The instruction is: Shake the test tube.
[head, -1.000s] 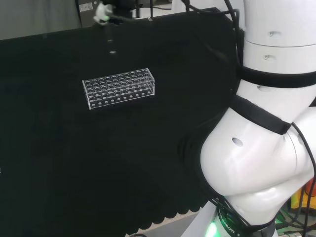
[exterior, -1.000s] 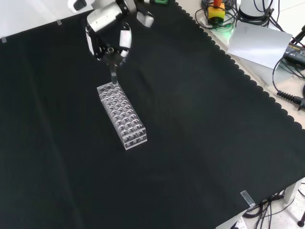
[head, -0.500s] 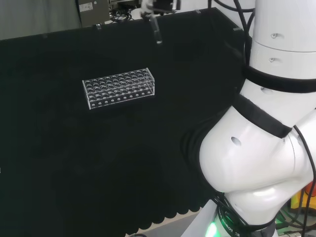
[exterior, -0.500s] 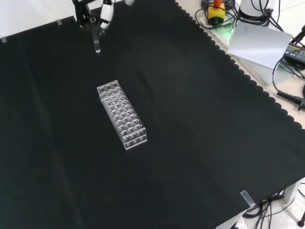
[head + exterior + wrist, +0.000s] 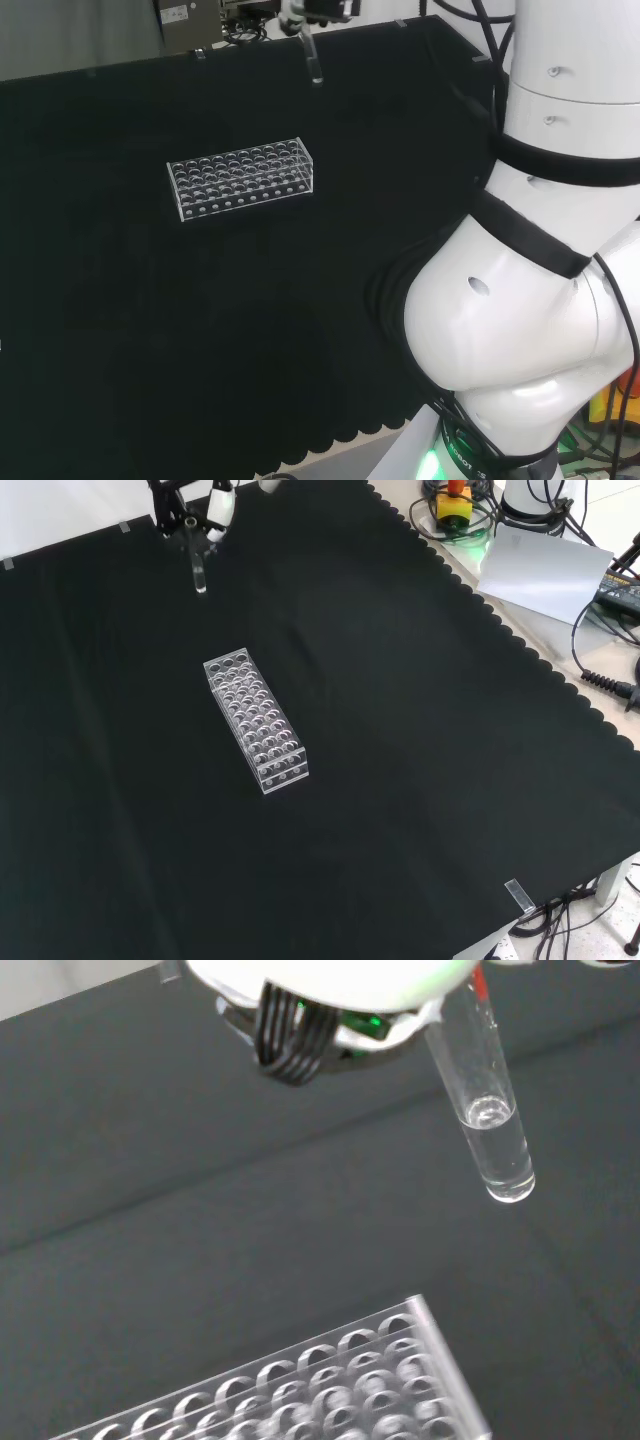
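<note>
Since 0.5 s ago barely shifting, the hand (image 5: 190, 515) is pinching the clear glass test tube (image 5: 200, 572), seemingly mid-shake beyond the clear plastic rack (image 5: 256, 720).

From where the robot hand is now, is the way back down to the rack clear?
Probably yes. The robot hand holds the test tube in the air beyond the rack, with bare cloth between them.

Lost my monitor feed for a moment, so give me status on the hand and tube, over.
Hand shut on clear glass test tube, held aloft. Clear liquid in its lower end. Clear plastic tube rack on the cloth below, nothing in the way.
</note>
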